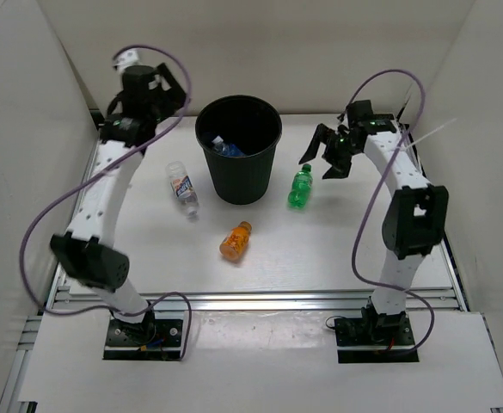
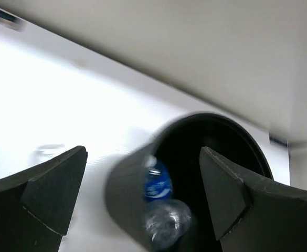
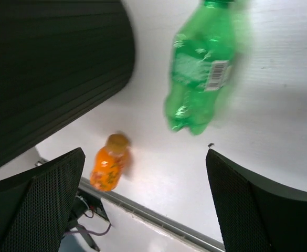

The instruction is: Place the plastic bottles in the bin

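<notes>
Bolted at the table's (image 1: 320,258) near edge, the two arms reach toward its far edge. The bin (image 1: 242,181) stands upright mid-width near the far edge, with a blue-labelled bottle (image 1: 228,148) inside. A clear bottle (image 1: 182,189) lies left of the bin, a green bottle (image 1: 299,188) just right of it, and an orange bottle (image 1: 235,241) in front, nearer the middle of the table. The left gripper (image 1: 167,86) hangs by the far left corner. The right gripper (image 1: 324,157) hovers above the green bottle, fingers spread.

Left wrist view: the left gripper (image 2: 141,181) has its dark fingers (image 2: 53,191) wide apart with nothing between them. Beyond them is the bin (image 2: 122,194), the blue-labelled bottle (image 2: 157,184) blurred inside it with more clear plastic beneath.

Right wrist view: the right gripper (image 3: 145,157) is spread wide and empty. Below it lie the green bottle (image 3: 200,68) and, farther off, the orange bottle (image 3: 108,165). The bin's ribbed wall (image 3: 53,68) fills the upper left.
</notes>
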Available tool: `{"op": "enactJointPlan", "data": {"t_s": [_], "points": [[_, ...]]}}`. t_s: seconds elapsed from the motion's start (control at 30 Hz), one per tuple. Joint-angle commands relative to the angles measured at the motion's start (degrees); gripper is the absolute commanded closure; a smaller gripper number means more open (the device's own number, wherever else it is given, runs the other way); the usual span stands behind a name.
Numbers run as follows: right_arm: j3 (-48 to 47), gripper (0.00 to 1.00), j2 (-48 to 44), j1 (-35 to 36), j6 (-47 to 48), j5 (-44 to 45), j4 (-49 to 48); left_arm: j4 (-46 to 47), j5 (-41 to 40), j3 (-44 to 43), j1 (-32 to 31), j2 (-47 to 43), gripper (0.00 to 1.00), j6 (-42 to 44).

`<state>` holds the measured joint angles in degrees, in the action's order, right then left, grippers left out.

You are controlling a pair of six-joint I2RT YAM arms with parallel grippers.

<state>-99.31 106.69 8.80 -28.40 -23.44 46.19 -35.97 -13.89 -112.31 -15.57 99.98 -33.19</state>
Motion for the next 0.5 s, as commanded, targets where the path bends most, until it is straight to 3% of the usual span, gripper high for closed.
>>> {"op": "enactJointPlan", "data": {"t_s": [0.0,0.17,0.37,0.47], "points": [[-3.24,0.00,7.79,0.86,-0.07,2.78,2.04,-0.94,-4.30,7.69,1.60,-13.66,0.00,0.76],[-6.78,0.00,15.46,2.98,0.45,7.00,3.64,-1.48,-7.12,25.70,4.50,-22.81,0.00,0.05],[-7.30,0.00,22.23,3.51,0.45,6.92,3.64,-2.88,-9.92,36.10,6.52,-28.09,0.00,1.37],[-5.64,0.14,22.94,3.51,-0.16,7.53,3.64,-2.88,-10.46,39.62,6.52,-29.67,0.00,1.99]]}}
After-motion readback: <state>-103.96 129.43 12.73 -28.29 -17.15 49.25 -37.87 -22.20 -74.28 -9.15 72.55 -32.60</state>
